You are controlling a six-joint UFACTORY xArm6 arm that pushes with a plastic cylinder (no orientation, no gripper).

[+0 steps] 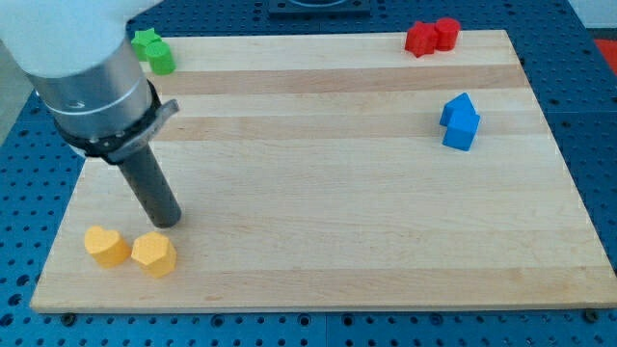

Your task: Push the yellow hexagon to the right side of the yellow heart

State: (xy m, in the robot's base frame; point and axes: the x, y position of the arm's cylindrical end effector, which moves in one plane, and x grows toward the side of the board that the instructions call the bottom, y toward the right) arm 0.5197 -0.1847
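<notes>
The yellow hexagon (154,253) lies near the board's bottom left corner. The yellow heart (106,246) lies just to its left, the two nearly touching. My tip (167,222) rests on the board just above the hexagon, a little to its upper right, very close to it. The dark rod slants up to the view's left into the large grey arm body.
A green block (153,51) sits at the top left corner, partly behind the arm. A red block (431,37) sits at the top edge right of centre. A blue block (460,121) lies at the right. The wooden board (337,193) is edged by blue table.
</notes>
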